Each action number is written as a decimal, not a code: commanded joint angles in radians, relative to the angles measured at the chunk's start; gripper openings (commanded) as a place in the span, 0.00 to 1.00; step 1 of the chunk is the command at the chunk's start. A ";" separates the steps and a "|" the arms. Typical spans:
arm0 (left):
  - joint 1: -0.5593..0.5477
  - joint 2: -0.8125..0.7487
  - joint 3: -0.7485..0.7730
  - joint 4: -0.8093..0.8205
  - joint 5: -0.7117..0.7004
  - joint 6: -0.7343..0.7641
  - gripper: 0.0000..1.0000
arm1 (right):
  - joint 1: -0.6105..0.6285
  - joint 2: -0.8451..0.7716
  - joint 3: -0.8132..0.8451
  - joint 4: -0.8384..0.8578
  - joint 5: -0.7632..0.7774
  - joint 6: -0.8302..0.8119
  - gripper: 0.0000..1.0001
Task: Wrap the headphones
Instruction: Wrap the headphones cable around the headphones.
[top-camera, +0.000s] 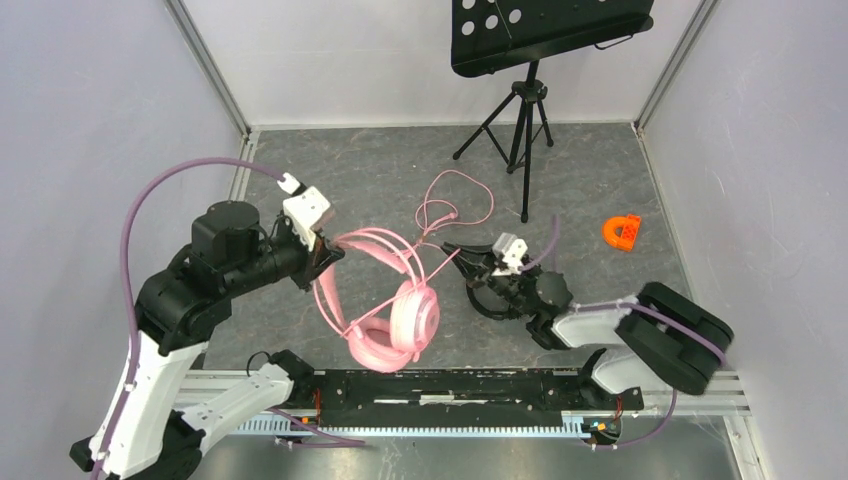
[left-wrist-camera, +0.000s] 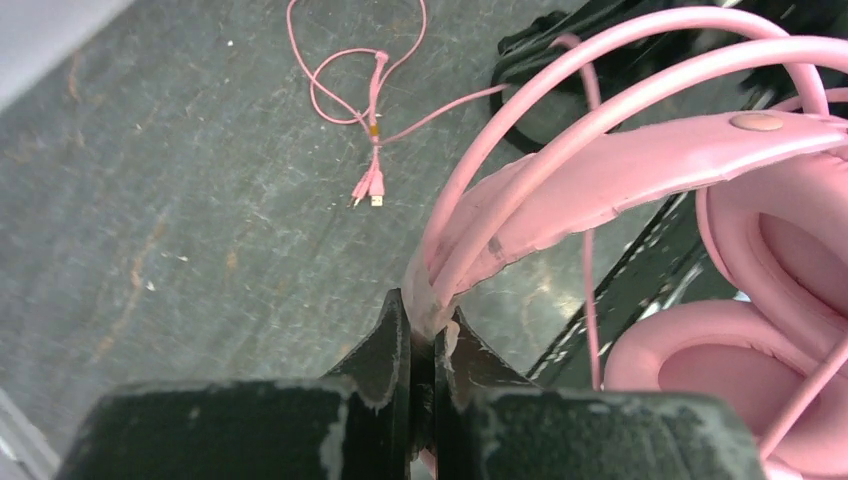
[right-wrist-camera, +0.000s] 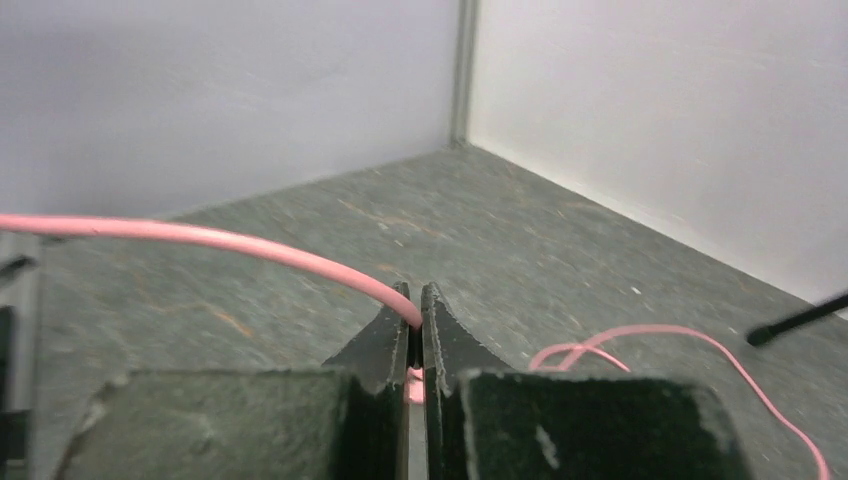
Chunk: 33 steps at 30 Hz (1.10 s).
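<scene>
The pink headset (top-camera: 400, 312) hangs in the air above the table's near edge. My left gripper (top-camera: 325, 252) is shut on its headband, seen close in the left wrist view (left-wrist-camera: 620, 160) with the jaws (left-wrist-camera: 432, 322) pinching the band's middle. The pink cable (top-camera: 450, 205) lies looped on the table behind it, plugs on the mat (left-wrist-camera: 370, 190). My right gripper (top-camera: 452, 250) is shut on a stretch of this cable (right-wrist-camera: 250, 245), pinched at the fingertips (right-wrist-camera: 414, 300). The black headset (top-camera: 487, 300) lies under the right arm, mostly hidden.
A small orange plastic piece (top-camera: 622, 232) lies at the right. A black music stand on a tripod (top-camera: 525, 110) stands at the back. White walls close in the grey mat (top-camera: 330, 170) on three sides. A black rail (top-camera: 450, 385) runs along the near edge.
</scene>
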 joint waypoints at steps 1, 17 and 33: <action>-0.003 -0.035 -0.070 0.159 0.060 0.354 0.02 | -0.015 -0.181 -0.043 0.107 -0.135 0.157 0.00; -0.003 0.000 -0.265 0.232 -0.167 0.635 0.02 | -0.025 -0.441 0.168 -0.767 -0.419 0.331 0.00; -0.004 -0.005 -0.370 0.348 -0.419 0.666 0.02 | -0.027 -0.499 0.247 -0.709 -0.566 0.515 0.00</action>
